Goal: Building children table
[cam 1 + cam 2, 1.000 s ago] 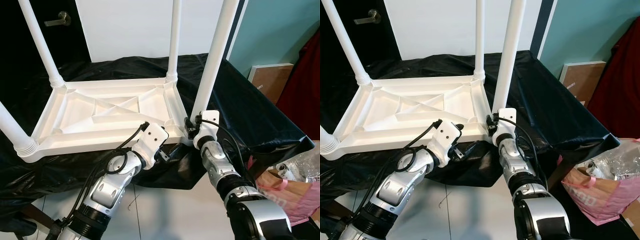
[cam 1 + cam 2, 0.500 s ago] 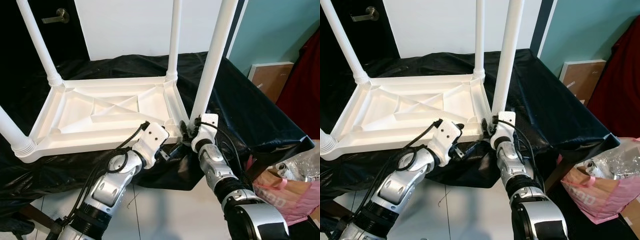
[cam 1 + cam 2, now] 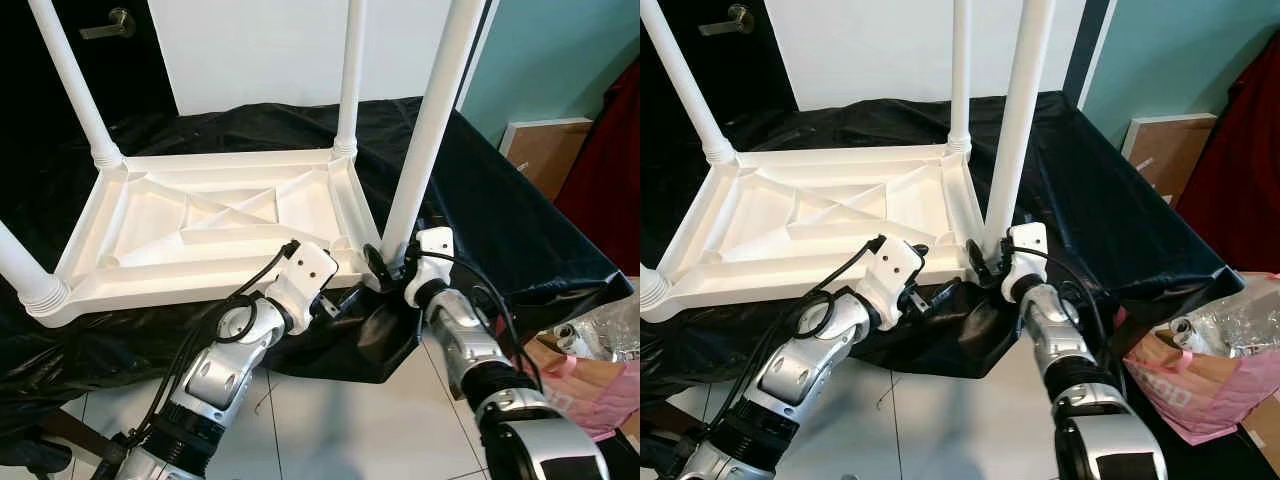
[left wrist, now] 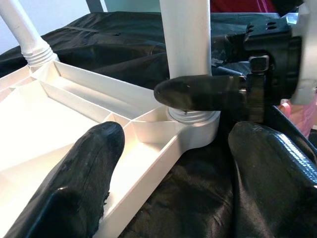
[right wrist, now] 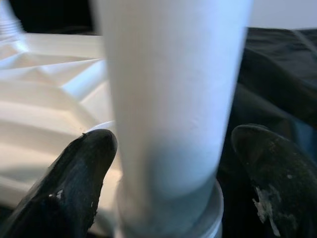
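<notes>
Both pincers [image 3: 345,300] [image 3: 385,262] forward, fingers spread apart.

I see near table leg [image 3: 425,130] blocking between right gripper [image 3: 385,262] fingers; open room inside upturned tabletop [image 3: 200,225]; 3 other legs stand at corners.

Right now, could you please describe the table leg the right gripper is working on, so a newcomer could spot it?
An upturned white plastic children's table lies on a black sheet, its legs pointing up. The leg in question stands at the near corner on the robot's right. Unlike the others, it has the right gripper open around its base.
</notes>
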Tool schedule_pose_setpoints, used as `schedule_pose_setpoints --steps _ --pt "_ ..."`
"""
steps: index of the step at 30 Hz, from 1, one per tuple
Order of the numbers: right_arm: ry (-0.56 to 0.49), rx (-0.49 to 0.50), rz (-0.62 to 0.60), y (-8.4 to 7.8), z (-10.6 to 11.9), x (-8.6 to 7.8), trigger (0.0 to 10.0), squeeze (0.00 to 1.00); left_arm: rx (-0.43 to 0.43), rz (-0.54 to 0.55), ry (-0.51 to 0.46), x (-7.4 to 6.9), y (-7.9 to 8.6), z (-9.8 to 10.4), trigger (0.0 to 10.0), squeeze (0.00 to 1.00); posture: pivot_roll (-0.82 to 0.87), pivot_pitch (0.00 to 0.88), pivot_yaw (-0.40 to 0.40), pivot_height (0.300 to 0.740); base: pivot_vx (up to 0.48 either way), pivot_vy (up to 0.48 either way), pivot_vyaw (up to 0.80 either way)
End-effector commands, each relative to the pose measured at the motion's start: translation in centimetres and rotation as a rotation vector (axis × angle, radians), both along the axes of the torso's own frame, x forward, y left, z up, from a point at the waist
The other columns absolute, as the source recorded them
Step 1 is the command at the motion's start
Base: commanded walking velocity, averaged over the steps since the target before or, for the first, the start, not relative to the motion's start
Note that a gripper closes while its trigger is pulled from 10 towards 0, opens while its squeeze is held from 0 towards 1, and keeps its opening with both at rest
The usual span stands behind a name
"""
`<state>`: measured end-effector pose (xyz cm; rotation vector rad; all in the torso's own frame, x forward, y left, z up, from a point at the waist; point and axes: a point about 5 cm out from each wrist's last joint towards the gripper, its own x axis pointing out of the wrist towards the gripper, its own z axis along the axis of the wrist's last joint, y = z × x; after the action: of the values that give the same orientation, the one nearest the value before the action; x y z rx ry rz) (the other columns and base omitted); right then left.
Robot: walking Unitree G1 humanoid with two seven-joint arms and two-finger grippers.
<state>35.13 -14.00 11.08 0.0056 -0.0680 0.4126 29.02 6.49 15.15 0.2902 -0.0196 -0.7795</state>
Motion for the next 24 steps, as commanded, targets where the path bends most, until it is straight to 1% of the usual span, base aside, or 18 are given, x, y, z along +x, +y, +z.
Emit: schedule_pose_setpoints --steps 1,3,4,5,7,14,15,16,17,24 --pt "-0.001 -0.005 0.023 0.2 0.0 0.0 10.0 0.0 0.014 -0.049 0.01 -0.1 -0.2 -0.2 10.0 0.0 0.0 0.0 -0.041 0.74 0.0 0.0 0.0" --pt "-0.008 -0.073 0.118 0.0 0.4 0.3 10.0 0.0 0.018 -0.055 0.002 0.2 -0.2 0.0 10.0 0.0 0.0 0.0 -0.037 0.74 0.0 0.0 0.0" --pt "-0.008 -0.073 0.118 0.0 0.4 0.3 10.0 0.0 0.018 -0.055 0.002 0.2 -0.2 0.0 10.0 0.0 0.0 0.0 -0.037 0.74 0.0 0.0 0.0" --pt "0.001 -0.095 0.166 0.2 0.5 0.3 10.0 0.0 0.02 -0.057 -0.003 0.3 -0.2 0.1 10.0 0.0 0.0 0.0 -0.033 0.74 0.0 0.0 0.0" --pt "0.007 -0.127 0.211 0.4 0.6 0.5 10.0 0.0 0.025 -0.058 -0.01 0.5 -0.1 0.2 10.0 0.0 0.0 0.0 -0.033 0.74 0.0 0.0 0.0" --pt "0.023 -0.173 0.219 0.6 0.6 0.9 10.0 0.0 0.029 -0.057 -0.019 0.6 -0.1 0.3 10.0 0.0 0.01 0.0 -0.036 0.74 0.0 0.0 0.0" --pt "0.034 -0.172 0.212 0.5 0.6 0.9 3.5 0.0 0.029 -0.057 -0.021 0.5 -0.1 0.3 10.0 0.0 0.02 0.0 -0.039 0.74 0.0 0.0 0.0" --pt "0.034 -0.172 0.212 0.5 0.6 0.9 3.5 0.0 0.029 -0.057 -0.021 0.5 -0.1 0.3 10.0 0.0 0.02 0.0 -0.039 0.74 0.0 0.0 0.0" --pt "0.043 -0.183 0.196 0.4 0.4 1.0 0.0 0.0 0.029 -0.055 -0.023 0.5 -0.1 0.4 10.0 0.0 0.02 0.0 -0.04 0.74 0.0 0.0 0.0" --pt "0.099 -0.215 0.136 -0.4 -0.6 0.9 0.0 0.0 0.03 -0.045 -0.031 0.6 0.0 0.4 10.0 0.0 0.02 0.0 -0.041 0.74 0.0 0.0 0.0"
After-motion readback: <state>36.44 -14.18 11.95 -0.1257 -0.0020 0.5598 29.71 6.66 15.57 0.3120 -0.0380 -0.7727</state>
